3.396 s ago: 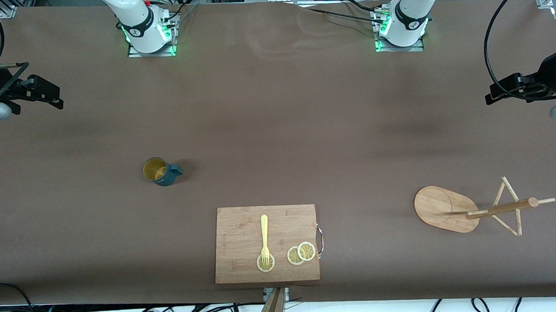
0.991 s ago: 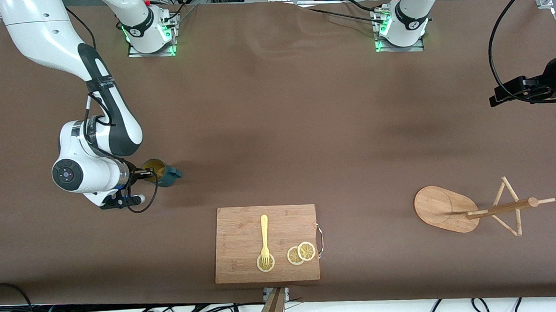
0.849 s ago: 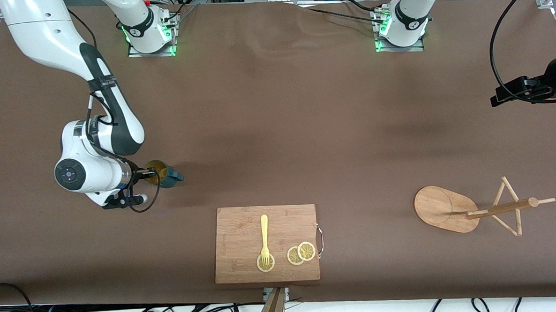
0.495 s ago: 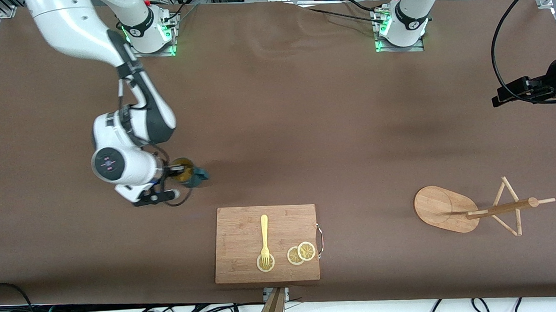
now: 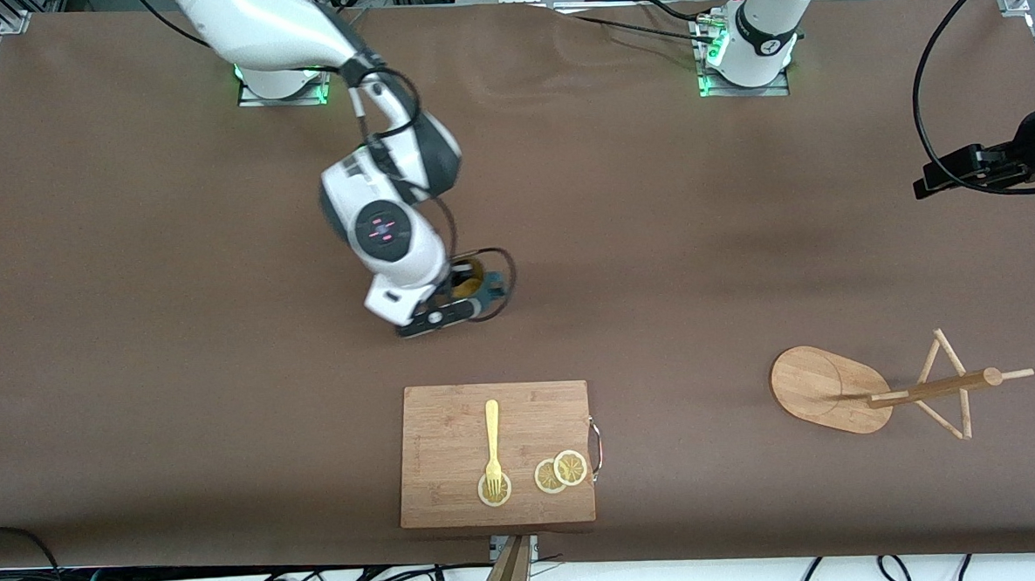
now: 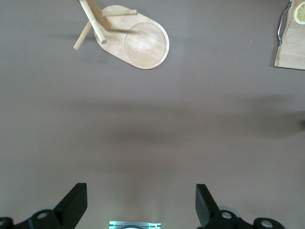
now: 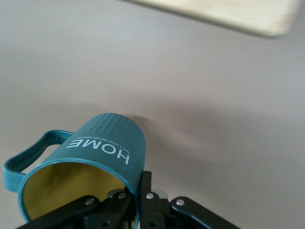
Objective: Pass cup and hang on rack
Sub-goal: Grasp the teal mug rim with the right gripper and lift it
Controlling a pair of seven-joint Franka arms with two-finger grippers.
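The cup [image 5: 477, 284] is a teal ribbed mug with a yellow inside and the word HOME on its wall [image 7: 102, 148]. My right gripper [image 5: 460, 288] is shut on its rim [image 7: 136, 189], one finger inside and one outside. The cup hangs tilted over the bare brown cloth in the table's middle, its handle [image 7: 28, 152] free. The rack [image 5: 836, 390] stands at the left arm's end of the table, its post [image 5: 932, 388] and pegs bare. My left gripper [image 5: 922, 185] waits over that end, open and holding nothing [image 6: 139, 196], with the rack [image 6: 138, 40] ahead of it.
A wooden cutting board [image 5: 449, 433] lies nearer the front camera than the held cup. It carries a yellow fork [image 5: 491, 436] and lemon slices [image 5: 560, 472]. Its handle end [image 6: 288, 45] shows in the left wrist view. Brown cloth covers the table [image 5: 655, 249].
My right arm has lifted the cup from the right arm's end of the table and carried it toward the table's middle. The left arm has hardly moved.
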